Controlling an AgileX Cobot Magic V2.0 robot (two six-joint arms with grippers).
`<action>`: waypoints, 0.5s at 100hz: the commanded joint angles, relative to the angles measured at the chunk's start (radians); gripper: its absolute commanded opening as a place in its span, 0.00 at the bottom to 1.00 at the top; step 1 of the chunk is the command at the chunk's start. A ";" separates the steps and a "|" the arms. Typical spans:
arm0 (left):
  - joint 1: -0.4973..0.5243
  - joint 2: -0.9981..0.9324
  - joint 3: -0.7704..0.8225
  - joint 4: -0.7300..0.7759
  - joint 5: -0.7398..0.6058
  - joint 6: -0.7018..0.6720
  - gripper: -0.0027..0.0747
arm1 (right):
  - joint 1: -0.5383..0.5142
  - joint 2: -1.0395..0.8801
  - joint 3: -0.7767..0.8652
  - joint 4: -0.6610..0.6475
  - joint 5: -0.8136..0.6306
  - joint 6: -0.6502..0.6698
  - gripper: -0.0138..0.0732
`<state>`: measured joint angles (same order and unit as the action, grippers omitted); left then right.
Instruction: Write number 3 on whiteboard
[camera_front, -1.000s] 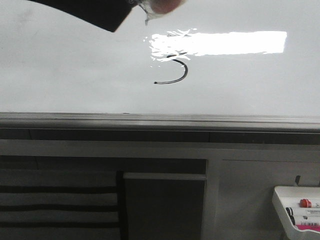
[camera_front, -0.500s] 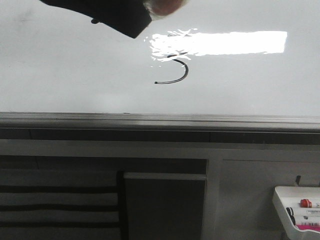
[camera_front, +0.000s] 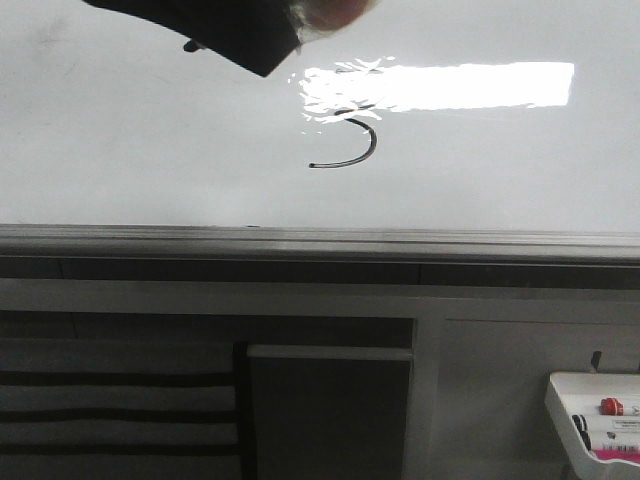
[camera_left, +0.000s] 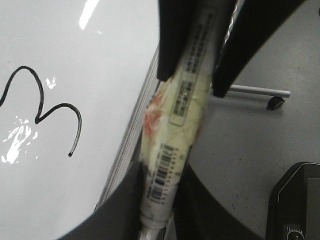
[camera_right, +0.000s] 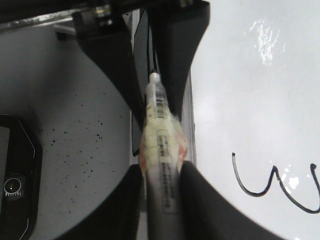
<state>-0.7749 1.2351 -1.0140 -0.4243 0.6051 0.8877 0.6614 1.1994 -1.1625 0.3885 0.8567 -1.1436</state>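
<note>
You see both grippers' jaws clamped on one marker (camera_left: 172, 135), up and to the left of the 3 (camera_front: 350, 140) on the whiteboard (camera_front: 150, 150).

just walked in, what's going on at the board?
Both grippers, left and right, are clamped on one marker, passing it between them beside the whiteboard. A black number 3 is drawn on the board; glare washes out its upper part in the front view. More markers sit in a white tray low on the right.
</note>
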 joint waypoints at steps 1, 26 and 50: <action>-0.001 -0.022 -0.036 -0.027 -0.071 -0.018 0.01 | 0.002 -0.023 -0.021 0.028 -0.035 -0.007 0.43; 0.115 -0.022 -0.036 0.016 -0.062 -0.076 0.01 | -0.120 -0.142 -0.063 -0.143 -0.042 0.312 0.44; 0.394 -0.022 0.043 -0.023 -0.180 -0.261 0.01 | -0.262 -0.232 -0.063 -0.144 0.003 0.405 0.44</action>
<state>-0.4683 1.2351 -0.9803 -0.4008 0.5478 0.7008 0.4302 0.9932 -1.1956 0.2389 0.8906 -0.7650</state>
